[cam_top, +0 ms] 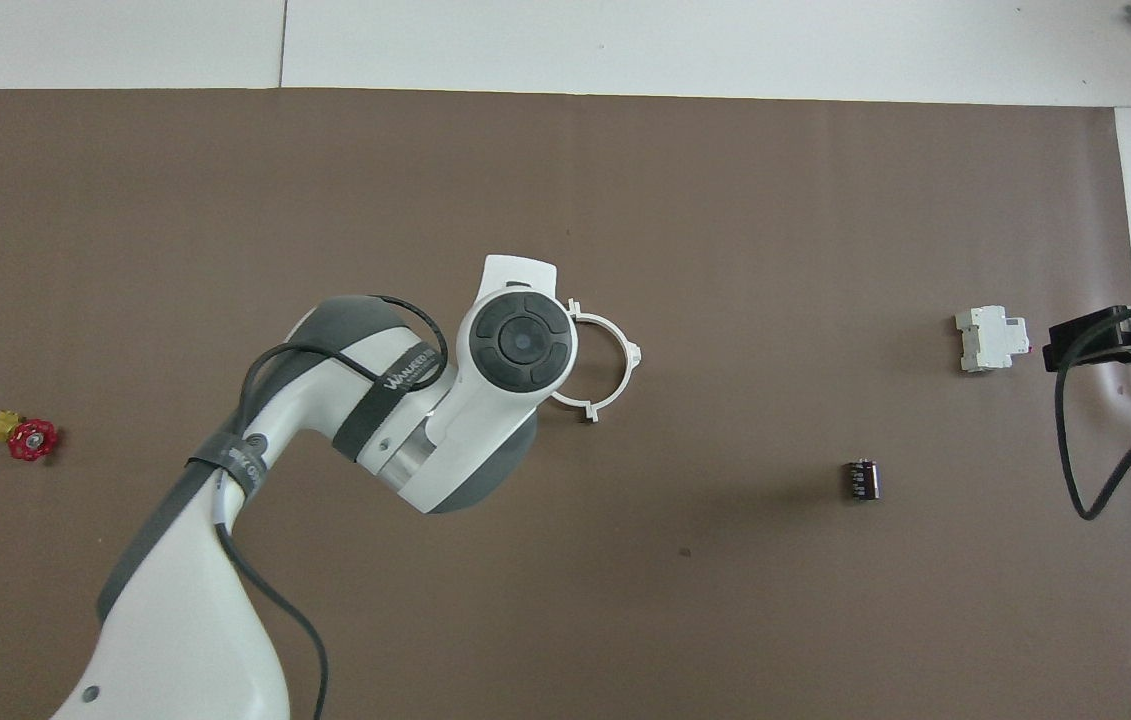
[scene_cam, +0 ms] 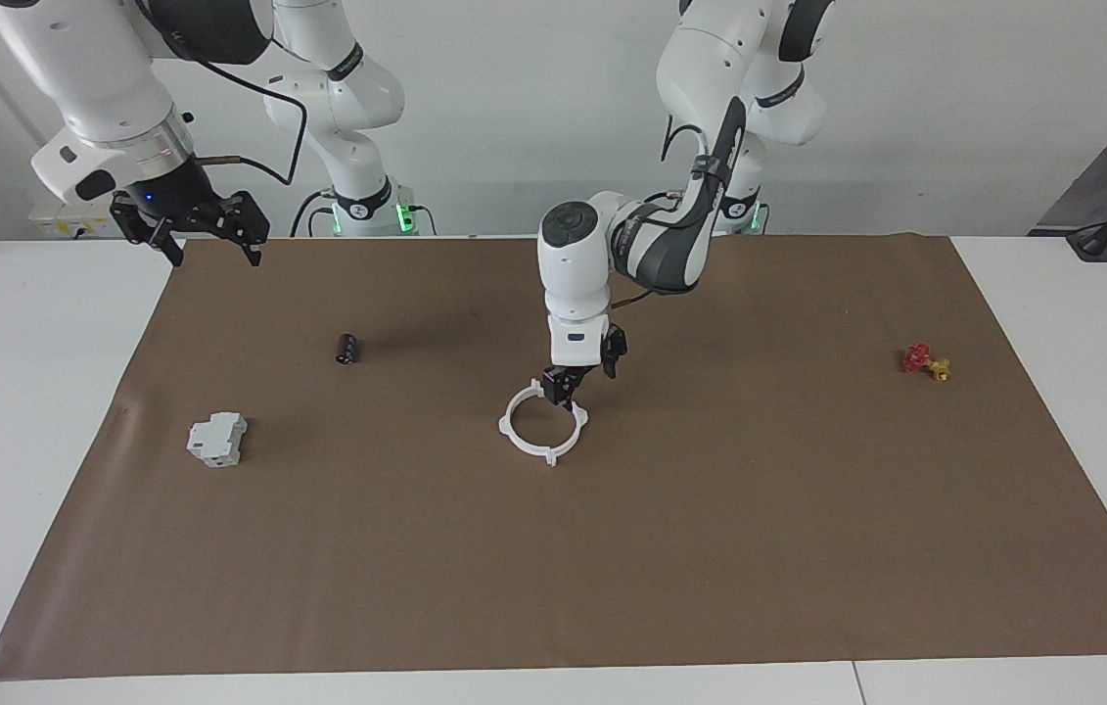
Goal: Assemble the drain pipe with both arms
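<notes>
- White drain pipe (scene_cam: 543,426) lies as a joined ring at frame centre.
- My left gripper (scene_cam: 584,376) hangs spread just above its rim.
- My right gripper (scene_cam: 206,238) waits spread, upper left.

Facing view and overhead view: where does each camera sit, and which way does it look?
Facing view: high across the table, looking at both arms; left tool open over the drain pipe, right tool open, waiting over the mat's corner.
Overhead view: above the robots' end, looking steeply down; left arm covers part of the drain pipe, right tool at the edge.
Shared: drain pipe, grey block, red valve.
</notes>
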Available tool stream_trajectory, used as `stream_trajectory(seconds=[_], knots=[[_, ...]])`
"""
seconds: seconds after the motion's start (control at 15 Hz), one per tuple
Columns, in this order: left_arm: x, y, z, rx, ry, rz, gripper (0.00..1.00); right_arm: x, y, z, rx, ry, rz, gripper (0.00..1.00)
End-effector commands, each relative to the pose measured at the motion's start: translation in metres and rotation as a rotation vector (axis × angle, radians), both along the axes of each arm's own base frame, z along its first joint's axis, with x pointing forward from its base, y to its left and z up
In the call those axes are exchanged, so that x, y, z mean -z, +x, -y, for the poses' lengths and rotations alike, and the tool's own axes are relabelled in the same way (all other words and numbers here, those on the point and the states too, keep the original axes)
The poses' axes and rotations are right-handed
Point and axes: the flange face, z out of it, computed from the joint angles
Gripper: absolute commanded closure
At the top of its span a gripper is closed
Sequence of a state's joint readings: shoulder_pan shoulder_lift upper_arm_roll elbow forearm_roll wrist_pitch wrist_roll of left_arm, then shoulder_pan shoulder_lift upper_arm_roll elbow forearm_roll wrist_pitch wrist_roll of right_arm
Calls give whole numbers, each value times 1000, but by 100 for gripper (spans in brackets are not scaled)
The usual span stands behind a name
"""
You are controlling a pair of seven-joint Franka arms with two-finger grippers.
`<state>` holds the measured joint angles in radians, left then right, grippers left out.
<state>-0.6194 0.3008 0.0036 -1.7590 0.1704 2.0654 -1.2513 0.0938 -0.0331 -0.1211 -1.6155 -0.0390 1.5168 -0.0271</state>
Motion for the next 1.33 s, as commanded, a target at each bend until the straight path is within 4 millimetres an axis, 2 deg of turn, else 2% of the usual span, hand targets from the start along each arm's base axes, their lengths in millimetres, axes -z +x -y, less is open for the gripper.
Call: stream_trajectory(seconds=[0.0,0.27,0.47,0.53,0.6,0.73,0.8,0.86,1.06,1.26], knots=[[-64,-1,-61,112,-21,-83,0,-3,-1,1,6,21,22,0],[-114,10,-172,276,-2,-185,0,-3,-1,1,4,21,20,0],[-152,14,-294,388,-60,-207,0,-3,-1,0,4,23,22,0],[-161,10,-335,415,-84,-214,0,-3,-1,0,4,23,22,0],[-171,3,-367,448,-91,-223,0,-3,-1,0,4,23,22,0],[-188,-16,-411,496,-104,-236,0,-3,-1,0,4,23,22,0],[-200,-26,-421,504,-102,-229,0,-3,-1,0,4,23,22,0],[-206,-30,-423,501,-100,-225,0,-3,-1,0,4,23,22,0],[-206,-26,-396,548,-72,-216,0,-3,-1,1,4,21,22,0],[-208,-26,-382,556,-67,-211,0,-3,-1,0,4,23,22,0]])
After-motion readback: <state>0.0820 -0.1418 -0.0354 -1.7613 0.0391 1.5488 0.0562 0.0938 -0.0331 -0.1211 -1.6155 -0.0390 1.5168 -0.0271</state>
